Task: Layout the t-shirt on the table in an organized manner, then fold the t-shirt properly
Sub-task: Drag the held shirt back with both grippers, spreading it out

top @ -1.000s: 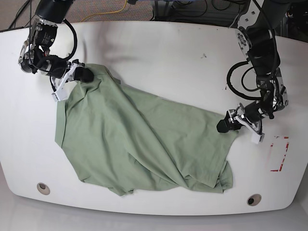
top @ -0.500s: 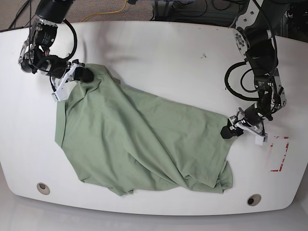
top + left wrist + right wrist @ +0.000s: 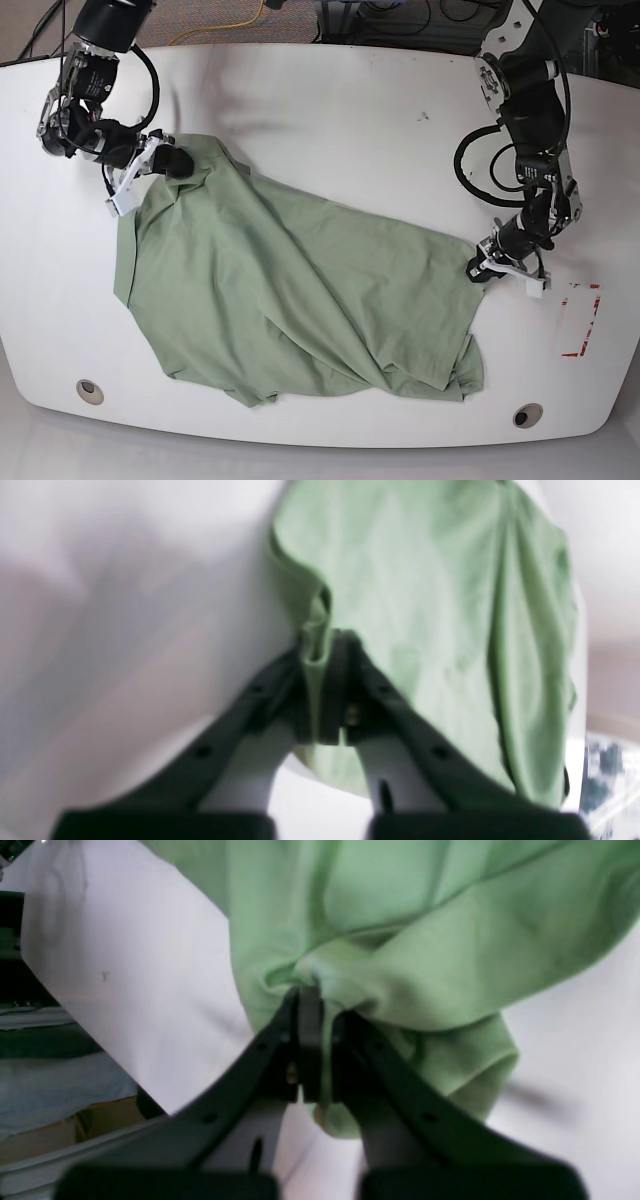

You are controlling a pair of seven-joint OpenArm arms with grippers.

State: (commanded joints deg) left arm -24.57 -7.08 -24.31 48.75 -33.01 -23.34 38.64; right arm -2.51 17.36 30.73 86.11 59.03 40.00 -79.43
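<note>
The pale green t-shirt [image 3: 290, 290] lies crumpled and slanted across the white table [image 3: 330, 110]. My left gripper [image 3: 478, 268], on the right side of the base view, is shut on the shirt's right-hand edge; the left wrist view shows a narrow fold of the t-shirt [image 3: 415, 590] pinched between the black fingers [image 3: 280, 680]. At the shirt's upper left corner my right gripper [image 3: 180, 160] is shut on the cloth. In the right wrist view the bunched t-shirt [image 3: 400, 925] sits clamped at the tips of the fingers [image 3: 305, 1025].
Two grey grommet holes [image 3: 90, 391] [image 3: 527, 415] sit near the front edge of the table. A red tape rectangle [image 3: 582, 320] marks the surface at the right, close to my left gripper. Cables and dark equipment [image 3: 400, 15] lie beyond the far edge.
My left gripper has slid down and toward the shirt's right edge, its arm turning more upright. The right gripper has shifted slightly, still holding the upper left corner. The shirt barely moved.
</note>
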